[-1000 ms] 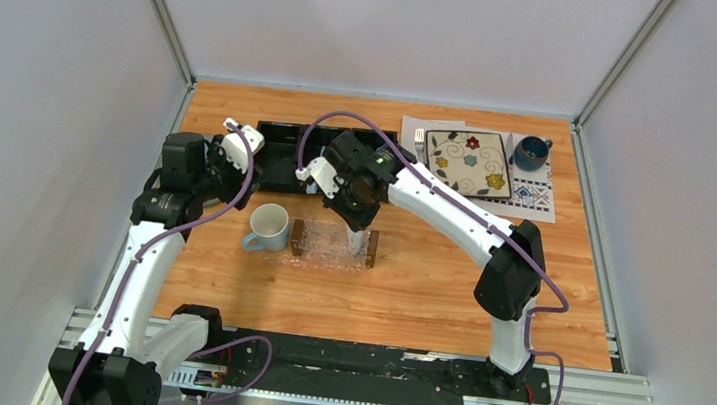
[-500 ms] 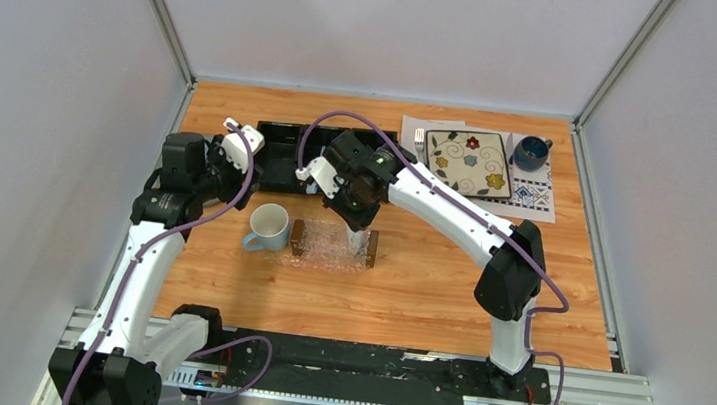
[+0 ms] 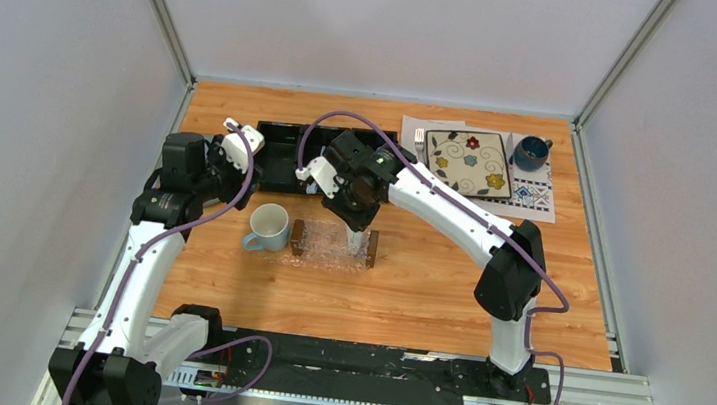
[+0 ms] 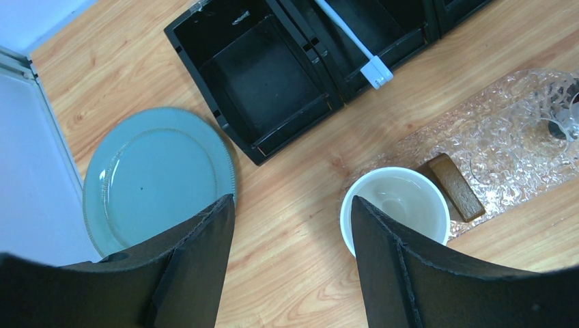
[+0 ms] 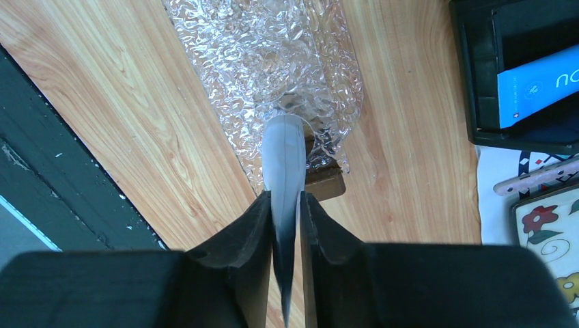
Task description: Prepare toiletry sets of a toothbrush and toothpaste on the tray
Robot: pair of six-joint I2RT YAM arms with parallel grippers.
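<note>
The clear textured tray (image 3: 328, 245) with dark wooden end bars lies in the middle of the table. It also shows in the right wrist view (image 5: 259, 61) and the left wrist view (image 4: 505, 150). My right gripper (image 3: 359, 219) (image 5: 285, 202) is shut on a pale white tube (image 5: 285, 154) and holds it upright over the tray's right end. The toothbrush (image 4: 351, 41) lies in the black organizer (image 4: 273, 82), its light blue head over the front edge. My left gripper (image 4: 292, 208) (image 3: 226, 179) is open and empty, above bare wood left of the mug.
A light blue mug (image 3: 269, 225) (image 4: 399, 205) stands against the tray's left end. A teal plate (image 4: 153, 181) lies at the left. A blue box (image 5: 539, 85) sits in the organizer (image 3: 285, 150). A floral plate (image 3: 467, 162) and a blue cup (image 3: 531, 152) are at the back right.
</note>
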